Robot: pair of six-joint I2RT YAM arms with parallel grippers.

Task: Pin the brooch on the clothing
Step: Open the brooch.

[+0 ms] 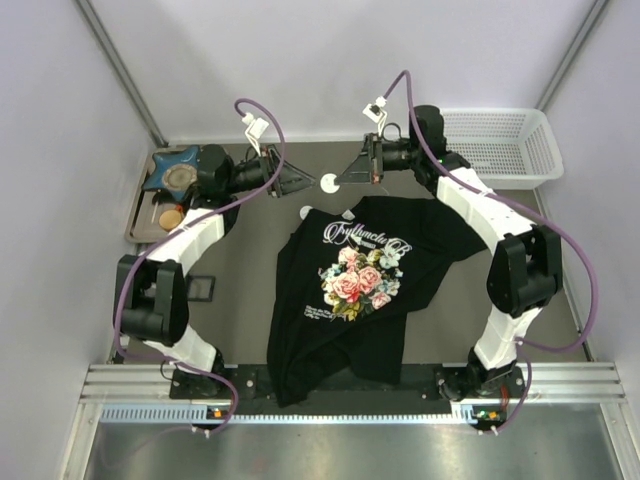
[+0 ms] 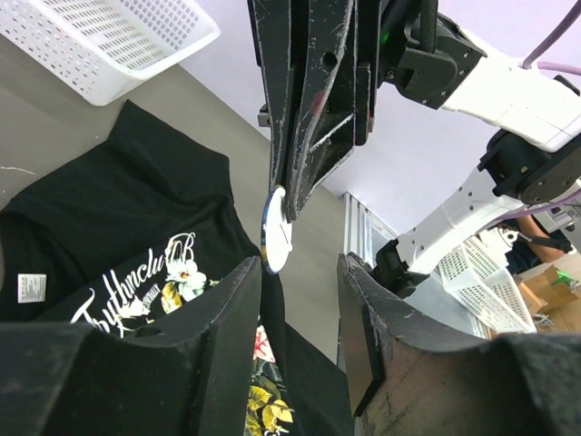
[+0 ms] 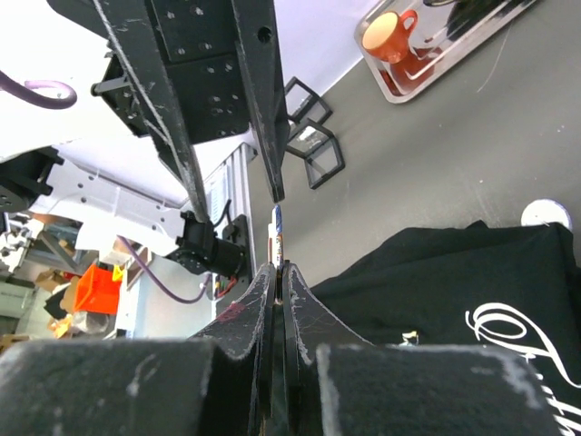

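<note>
The brooch (image 1: 329, 183), a small pale disc, hangs in the air above the table, just beyond the shirt's collar. My right gripper (image 1: 341, 180) is shut on it; in the right wrist view the brooch (image 3: 279, 234) stands edge-on between the closed fingertips of the right gripper (image 3: 277, 265). My left gripper (image 1: 309, 184) faces it from the left, open and empty. In the left wrist view the brooch (image 2: 275, 232) hangs just beyond the spread tips of the left gripper (image 2: 300, 268). The black T-shirt (image 1: 350, 290) with the rose print lies flat below and also shows in both wrist views (image 2: 136, 182) (image 3: 454, 272).
A white basket (image 1: 500, 145) stands at the back right. A metal tray (image 1: 140, 215) at the back left holds a blue star dish (image 1: 180, 170) and an orange cup (image 3: 390, 36). A black square frame (image 1: 200, 288) lies at the left. A small white round piece (image 3: 546, 213) lies by the collar.
</note>
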